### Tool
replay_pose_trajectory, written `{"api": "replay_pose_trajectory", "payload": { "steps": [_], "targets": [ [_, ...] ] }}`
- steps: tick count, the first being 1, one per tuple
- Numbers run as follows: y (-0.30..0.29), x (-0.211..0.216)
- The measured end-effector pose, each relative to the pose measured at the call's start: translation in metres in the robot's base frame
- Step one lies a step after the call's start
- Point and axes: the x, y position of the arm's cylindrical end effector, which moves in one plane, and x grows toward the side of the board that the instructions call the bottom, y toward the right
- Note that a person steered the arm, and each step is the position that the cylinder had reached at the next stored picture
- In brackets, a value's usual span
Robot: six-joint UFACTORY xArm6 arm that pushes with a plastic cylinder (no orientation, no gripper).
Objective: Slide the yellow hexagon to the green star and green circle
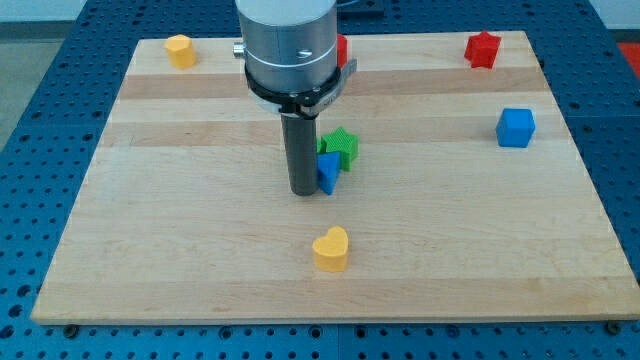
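Observation:
The yellow hexagon (180, 50) sits near the board's top left corner. The green star (343, 144) lies near the board's middle, just right of my rod. Only a sliver of the green circle shows, between the rod and the green star; the rod hides the rest. My tip (303, 193) rests on the board just left of a small blue block (328, 172), touching or nearly touching it, and below-left of the green star. The tip is far from the yellow hexagon, which lies up and to the view's left.
A yellow heart (331, 249) lies below the tip. A blue cube (516, 127) is at the right. A red star (482, 48) is at the top right. A red block (342, 48) peeks from behind the arm. The wooden board (150, 250) is edged by a blue perforated table.

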Motion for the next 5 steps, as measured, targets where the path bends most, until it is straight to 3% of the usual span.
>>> {"api": "replay_pose_trajectory", "payload": {
  "steps": [2,4,5],
  "targets": [
    [-0.112,0.003],
    [-0.212,-0.08],
    [-0.231,-0.123]
  ]
}}
